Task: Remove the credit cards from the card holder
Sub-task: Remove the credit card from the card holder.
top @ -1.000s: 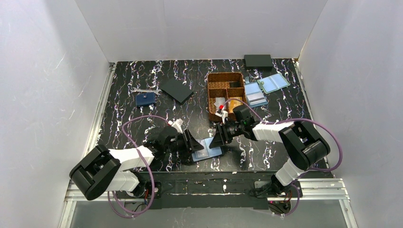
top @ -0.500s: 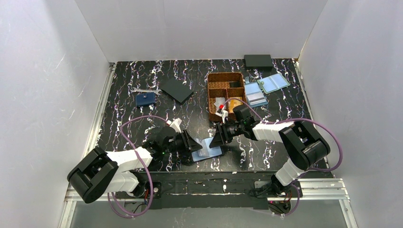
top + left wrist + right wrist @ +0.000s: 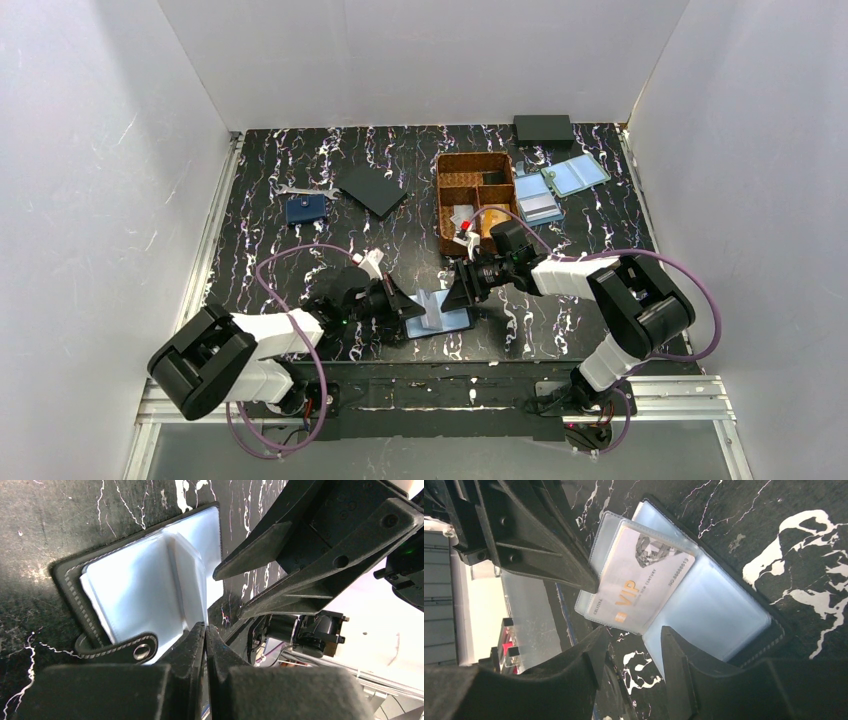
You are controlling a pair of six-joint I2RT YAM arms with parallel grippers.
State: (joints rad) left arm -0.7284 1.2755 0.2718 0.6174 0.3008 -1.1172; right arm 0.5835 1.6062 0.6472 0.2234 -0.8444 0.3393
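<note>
Black white-veined bench [image 3: 300, 180] is enclosed by white walls [image 3: 420, 60]. Sleeve of open card holder [image 3: 445, 318] is pinched by left pincer [image 3: 205, 626]; right pincer [image 3: 633, 632] is held spread.

Left arm [image 3: 265, 328] and right arm [image 3: 565, 275]: white link shells, black blocky joint housings. Purple cable [image 3: 300, 248] loops off each. Fingers [image 3: 310, 577] matte black, wedge-shaped, ribbed, with round screw holes near the base.

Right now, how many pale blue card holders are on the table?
3. The black-rimmed card holder lies open at the front centre. A second holder sits just right of the brown basket. A third holder lies open farther right, toward the back. None looks hidden.
</note>
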